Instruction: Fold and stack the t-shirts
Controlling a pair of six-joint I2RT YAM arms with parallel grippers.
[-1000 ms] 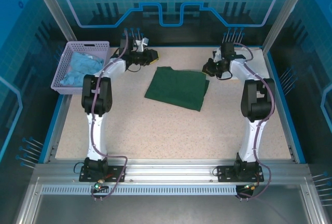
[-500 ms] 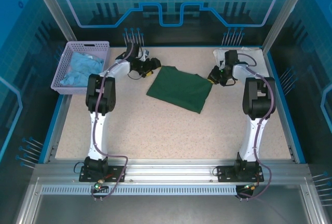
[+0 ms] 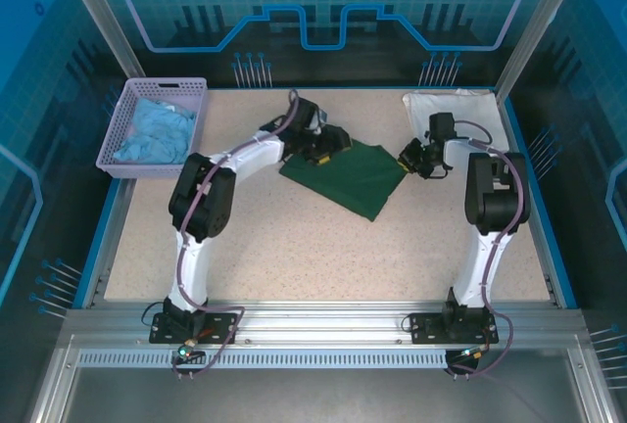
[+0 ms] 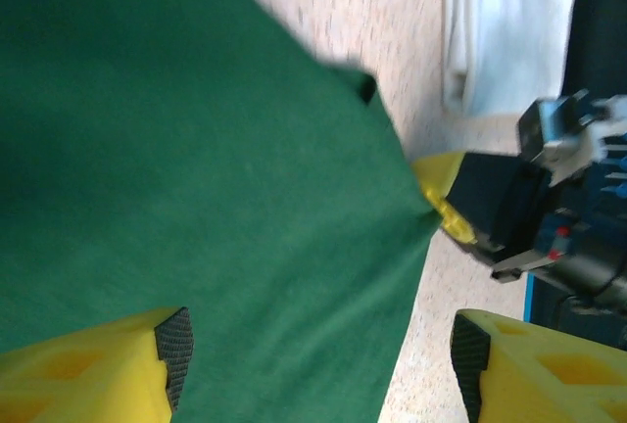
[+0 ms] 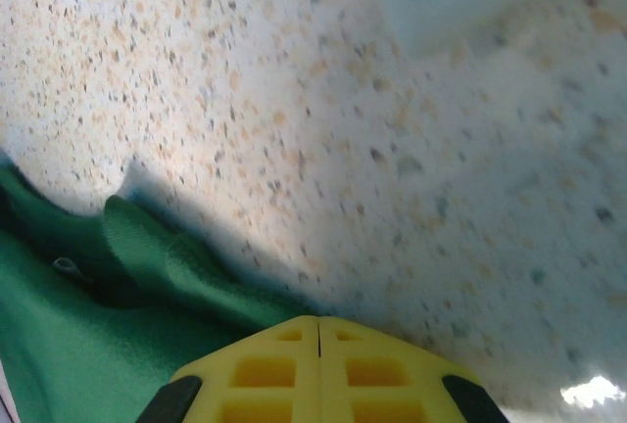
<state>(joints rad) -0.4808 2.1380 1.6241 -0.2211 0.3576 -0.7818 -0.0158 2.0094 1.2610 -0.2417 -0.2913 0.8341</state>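
Starting at the business end: the left gripper (image 4: 318, 369) had its jaws spread wide, released, with the black pads (image 4: 174, 345) hovering just over the dark green soft-cloth t-shirt (image 4: 196, 149) and nothing between them. The right gripper (image 5: 318, 330) was the opposite, its yellow fingers clenched tight together. From the left wrist view the shirt's right-hand corner ran to a point right at that yellow tip, so I'd call it pinching that corner.

The green shirt itself lay flat as a folded rectangle, turned a bit askew, around the middle of the speckled beige worktop (image 3: 294, 237) towards the far edge. The white folded cloth t-shirt (image 3: 465, 102) sat in the far right corner, near the green one but not touching it. Off past the far left corner there was a lilac plastic lattice basket (image 3: 167, 81) with some light blue cloth (image 3: 157, 129) bunched in it.

My read: folding looked done on both, so this was the stacking step, with green not yet on white. The next move probably called for the left jaws to drop and bite the shirt's near right corner. Then both arms could pull the shirt's edge towards the near side, turning it on the table without the fold falling open.
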